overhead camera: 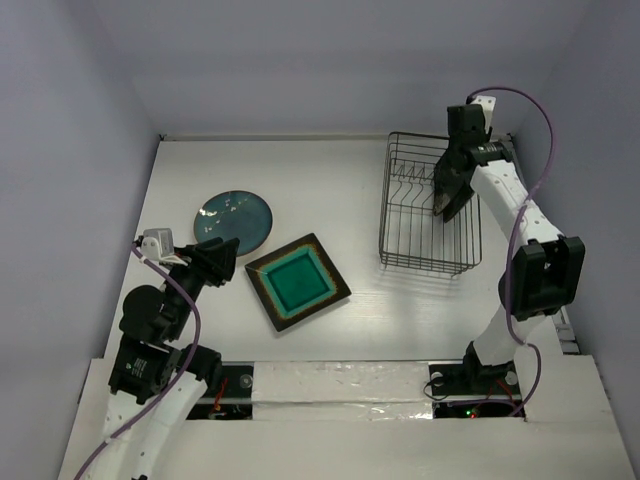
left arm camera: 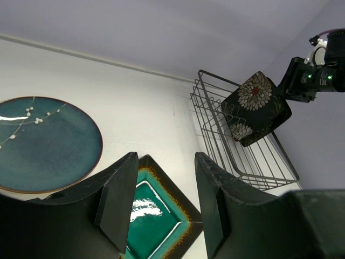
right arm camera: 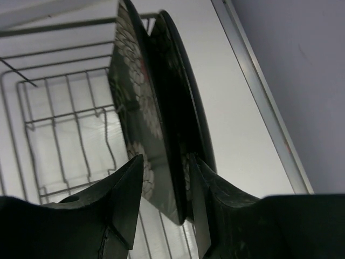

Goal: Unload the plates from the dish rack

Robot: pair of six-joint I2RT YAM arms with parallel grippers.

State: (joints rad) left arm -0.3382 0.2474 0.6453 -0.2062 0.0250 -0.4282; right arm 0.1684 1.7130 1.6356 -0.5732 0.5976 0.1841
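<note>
The black wire dish rack (overhead camera: 430,250) stands at the back right. In it a square black plate with white flowers (left arm camera: 256,108) leans tilted on one corner. My right gripper (overhead camera: 445,205) is down in the rack, and its open jaws straddle that plate's edge (right arm camera: 135,97). The right wrist view shows a gap between the left finger (right arm camera: 126,194) and the plate's face. A round teal plate (overhead camera: 235,218) and a square teal plate (overhead camera: 297,281) lie flat on the table. My left gripper (left arm camera: 164,189) hovers open and empty just left of the square teal plate (left arm camera: 156,221).
The white table is walled at the back and on both sides. The rack's wire floor and upright prongs (right arm camera: 64,135) lie to the left of and below the right gripper. The round teal plate (left arm camera: 43,143) lies just behind the left fingers.
</note>
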